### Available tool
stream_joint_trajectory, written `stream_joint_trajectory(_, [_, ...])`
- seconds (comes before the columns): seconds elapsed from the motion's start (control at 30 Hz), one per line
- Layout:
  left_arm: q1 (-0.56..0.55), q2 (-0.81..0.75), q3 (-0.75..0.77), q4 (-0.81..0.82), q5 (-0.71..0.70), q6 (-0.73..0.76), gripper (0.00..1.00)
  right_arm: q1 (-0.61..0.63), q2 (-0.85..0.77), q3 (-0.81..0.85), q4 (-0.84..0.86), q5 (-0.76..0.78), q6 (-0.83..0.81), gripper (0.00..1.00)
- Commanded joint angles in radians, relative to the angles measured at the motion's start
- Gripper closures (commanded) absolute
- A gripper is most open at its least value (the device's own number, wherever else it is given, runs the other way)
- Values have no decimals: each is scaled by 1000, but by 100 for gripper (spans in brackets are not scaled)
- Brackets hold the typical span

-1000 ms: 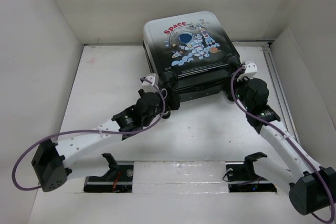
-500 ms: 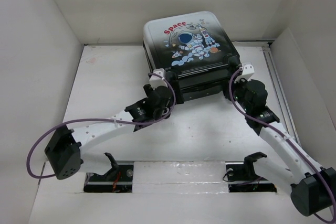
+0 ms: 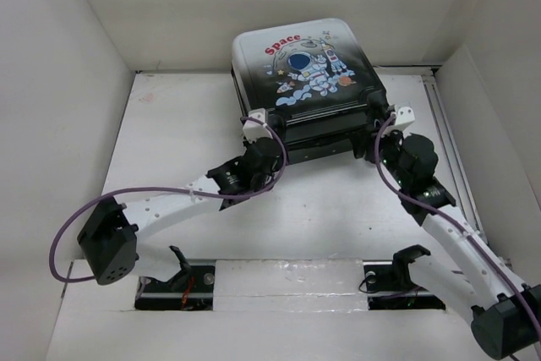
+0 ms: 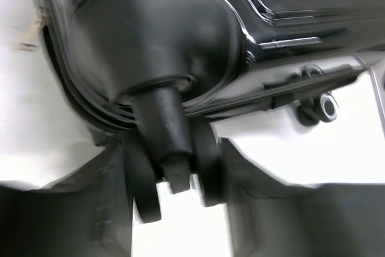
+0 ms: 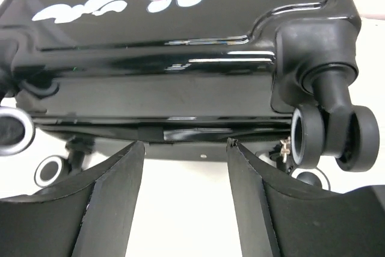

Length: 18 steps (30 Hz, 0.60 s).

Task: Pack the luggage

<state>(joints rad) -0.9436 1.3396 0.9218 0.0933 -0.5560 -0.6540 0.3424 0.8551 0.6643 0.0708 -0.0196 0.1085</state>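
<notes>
The luggage [image 3: 300, 73] lies shut at the back of the table, astronaut print facing up. My left gripper [image 3: 267, 133] is at its near-left corner. In the left wrist view the twin caster wheel [image 4: 144, 185] sits between the fingers of my left gripper [image 4: 173, 154], and both dark fingers press on its sides. My right gripper [image 3: 378, 134] is at the near-right corner. In the right wrist view my right gripper [image 5: 186, 144] stands open just before the luggage's [image 5: 180, 22] zipper seam with nothing between its fingers. Another caster [image 5: 334, 136] is to its right.
White walls close in the white table [image 3: 169, 150] on the left, back and right. A metal rail [image 3: 441, 124] runs along the right side. Two black brackets [image 3: 177, 261] [image 3: 407, 258] stand at the near edge by the arm bases.
My left arm has reached forward to the near-left caster and its jaws have closed onto it. My right gripper has opened and shifted slightly.
</notes>
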Motion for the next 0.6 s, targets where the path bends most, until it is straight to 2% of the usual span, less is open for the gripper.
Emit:
stream_joint_trajectory(0.0, [0, -13, 26, 37, 47, 33, 99, 10, -65, -48, 29, -23, -4, 37])
stream_joint_trajectory(0.07, [0, -37, 17, 49, 56, 33, 100, 10, -86, -116, 76, -86, -4, 40])
stream_joint_trajectory(0.13, [0, -75, -3, 71, 56, 42, 100, 10, -106, -185, 156, -103, 41, 53])
stream_joint_trajectory(0.17, [0, -89, -18, 89, 73, 42, 100, 10, -106, -266, 272, -112, 62, 58])
stream_joint_trajectory(0.23, [0, -112, -29, 98, 84, 51, 100, 10, -75, -333, 395, -112, 123, 72])
stream_joint_trajectory(0.33, [0, -151, -29, 108, 93, 51, 100, 0, -21, -374, 533, -98, 137, 78])
stream_joint_trajectory(0.43, [0, -204, -38, 140, 113, 60, 100, 0, -22, -412, 613, -74, 146, 77])
stream_joint_trajectory(0.47, [0, -215, -38, 154, 113, 73, 100, 0, -40, -436, 650, -57, 155, 67])
stream_joint_trajectory(0.57, [0, -238, -38, 154, 125, 83, 100, -43, -73, -500, 730, -28, 165, 58])
